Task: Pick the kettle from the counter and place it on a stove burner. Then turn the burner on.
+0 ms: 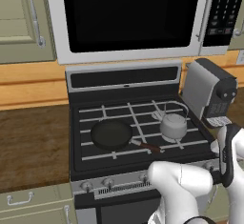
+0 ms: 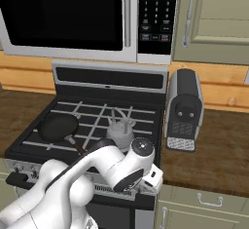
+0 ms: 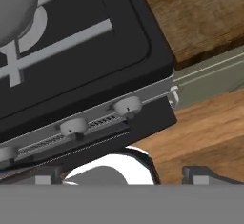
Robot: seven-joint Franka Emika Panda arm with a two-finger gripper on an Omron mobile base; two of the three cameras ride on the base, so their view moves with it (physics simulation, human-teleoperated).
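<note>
Gripper (image 3: 121,170): two dark fingertips rise at the bottom edge of the hand view, well apart, nothing between them; jaws stand open. In the left base view the hand is cut off at the right edge, and in the right base view the arm's white links hide it.

Knobs: two round silver knobs (image 3: 127,106) on the stove's front panel lie just beyond the fingertips in the hand view; a third is cut by the left edge. In the left base view the arm covers part of the panel.

Counter (image 3: 200,18): dark brown wood grain to the right of the stove, over pale olive drawers; a further stretch lies left of the stove (image 1: 33,142).

Kettle (image 1: 173,125): small silver-grey body, upright on the front right burner grate, thin wire handle arching above it. In the right base view (image 2: 120,131) its lower part is hidden behind the arm; in the hand view only a blurred grey curve shows at the top left corner.

Stove burner (image 1: 164,115): beneath the kettle, largely hidden; grate bars visible around it.

Frying pan (image 1: 111,135): black, on the front left burner, handle pointing right toward the kettle, apart from it.

Coffee machine (image 2: 184,108): grey and black, on the counter right of the stove.

Microwave (image 1: 128,18): above the stove, top cut off.
</note>
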